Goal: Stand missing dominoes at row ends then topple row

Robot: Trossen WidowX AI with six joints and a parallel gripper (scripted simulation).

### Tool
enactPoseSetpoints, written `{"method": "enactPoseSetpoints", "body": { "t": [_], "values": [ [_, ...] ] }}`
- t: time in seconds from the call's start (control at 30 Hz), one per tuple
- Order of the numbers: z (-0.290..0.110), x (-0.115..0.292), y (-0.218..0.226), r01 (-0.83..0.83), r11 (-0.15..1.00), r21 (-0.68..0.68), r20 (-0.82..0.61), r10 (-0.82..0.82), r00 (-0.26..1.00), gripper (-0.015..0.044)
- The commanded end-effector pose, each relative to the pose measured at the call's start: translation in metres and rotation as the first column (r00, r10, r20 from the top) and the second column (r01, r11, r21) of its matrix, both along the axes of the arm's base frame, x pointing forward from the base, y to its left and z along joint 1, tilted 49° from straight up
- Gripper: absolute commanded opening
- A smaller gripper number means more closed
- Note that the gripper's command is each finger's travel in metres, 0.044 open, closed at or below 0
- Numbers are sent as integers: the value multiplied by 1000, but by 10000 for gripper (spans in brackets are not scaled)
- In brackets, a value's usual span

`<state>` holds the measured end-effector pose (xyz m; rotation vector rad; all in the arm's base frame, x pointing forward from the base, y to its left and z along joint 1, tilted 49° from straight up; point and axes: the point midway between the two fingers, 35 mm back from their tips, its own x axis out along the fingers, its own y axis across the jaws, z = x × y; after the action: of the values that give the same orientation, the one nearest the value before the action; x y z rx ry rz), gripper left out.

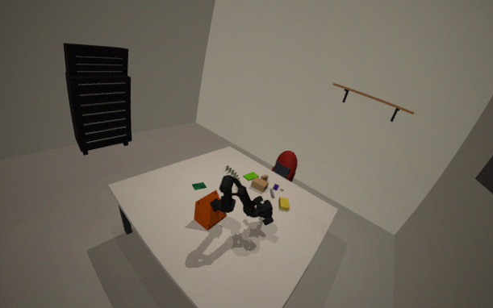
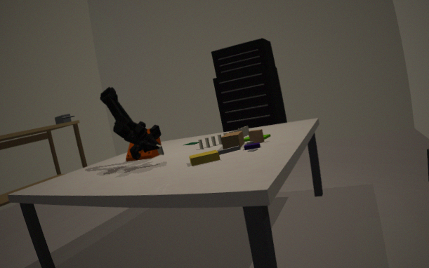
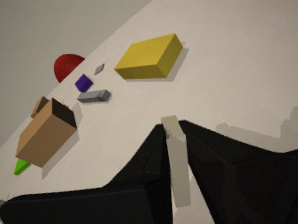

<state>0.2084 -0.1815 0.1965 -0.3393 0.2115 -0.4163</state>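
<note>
My gripper [image 1: 269, 220] [image 2: 158, 150] [image 3: 170, 129] is shut on a pale grey domino [image 3: 178, 179] [image 2: 161, 150], held low over the white table [image 1: 154, 210] [image 2: 187, 186] [image 3: 253, 50], with the domino's end sticking out past the fingertips. The row of standing dominoes [image 1: 232, 172] [image 2: 209, 141] is at the far side of the table, beyond the arm and apart from the gripper. A darker grey bar [image 1: 272, 193] [image 2: 229, 150] [image 3: 95, 96] lies flat between the purple cube and the tan box.
A yellow block [image 1: 284, 203] [image 2: 204, 157] [image 3: 149, 56] lies near the gripper. A tan box [image 1: 259, 184] [image 2: 232, 139] [image 3: 45, 132], a purple cube [image 1: 276, 187] [image 2: 252, 145] [image 3: 84, 83] and green pads [image 1: 251, 176] [image 1: 198, 185] lie near the row. The orange arm base [image 1: 209, 210] stands towards the left side of the table.
</note>
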Motion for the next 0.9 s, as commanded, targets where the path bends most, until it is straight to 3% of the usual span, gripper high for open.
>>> {"method": "enactPoseSetpoints", "body": {
  "t": [0.0,0.47,0.87],
  "values": [
    [2,-7,6,-30,995,-92,26,32,999,27],
    [5,-34,37,-108,868,-485,35,143,989,27],
    [4,-35,38,-111,857,-503,31,147,989,27]
  ]
}}
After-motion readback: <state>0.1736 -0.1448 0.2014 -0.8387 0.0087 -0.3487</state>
